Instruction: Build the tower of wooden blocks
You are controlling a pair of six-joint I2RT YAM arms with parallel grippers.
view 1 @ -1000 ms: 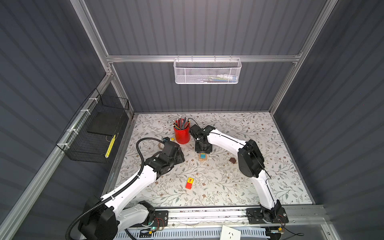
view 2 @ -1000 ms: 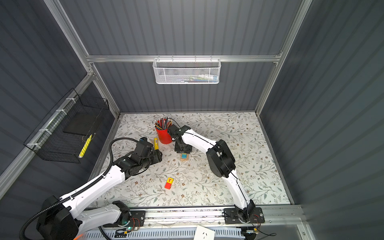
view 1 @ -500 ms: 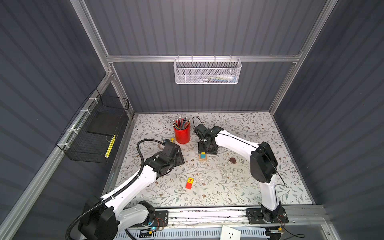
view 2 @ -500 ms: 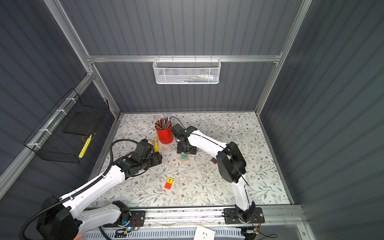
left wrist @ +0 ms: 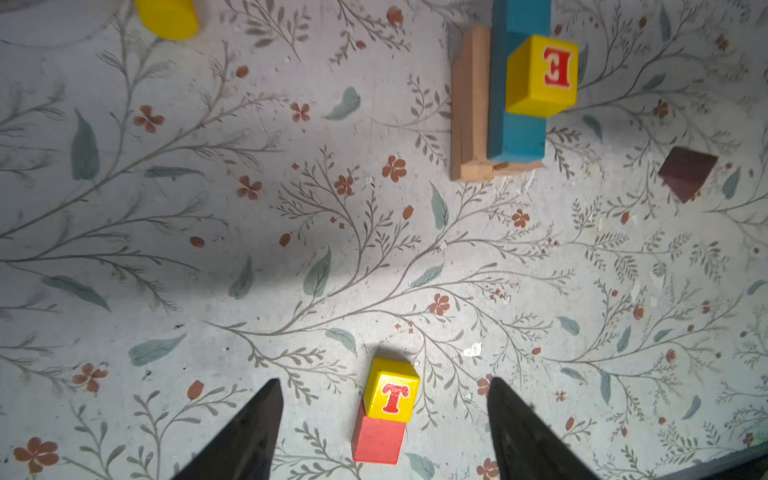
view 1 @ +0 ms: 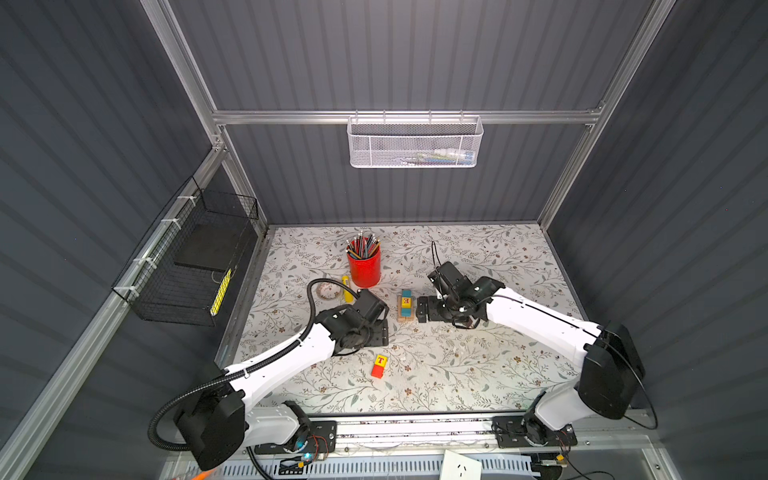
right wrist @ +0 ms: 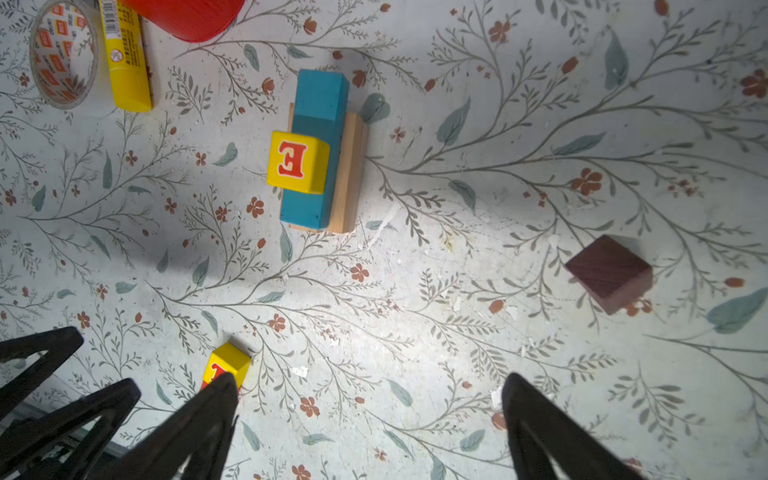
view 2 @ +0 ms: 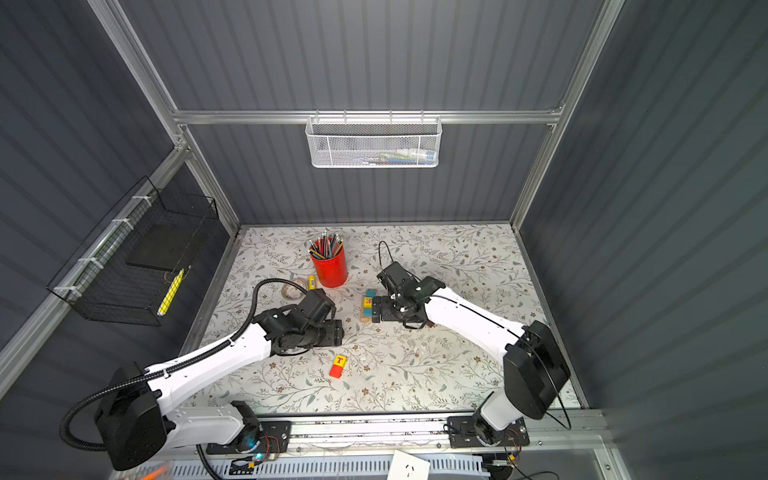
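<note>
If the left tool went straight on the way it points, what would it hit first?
Probably the yellow T cube, which sits against the red cube, centred between the left tool's open jaws. Depth is unclear.

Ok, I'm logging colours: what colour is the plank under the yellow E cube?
Blue wooden plank, clearest in the right wrist view.

Lab robot cell; aluminium frame (view 1: 291,116), corrugated walls (view 1: 395,54)
</note>
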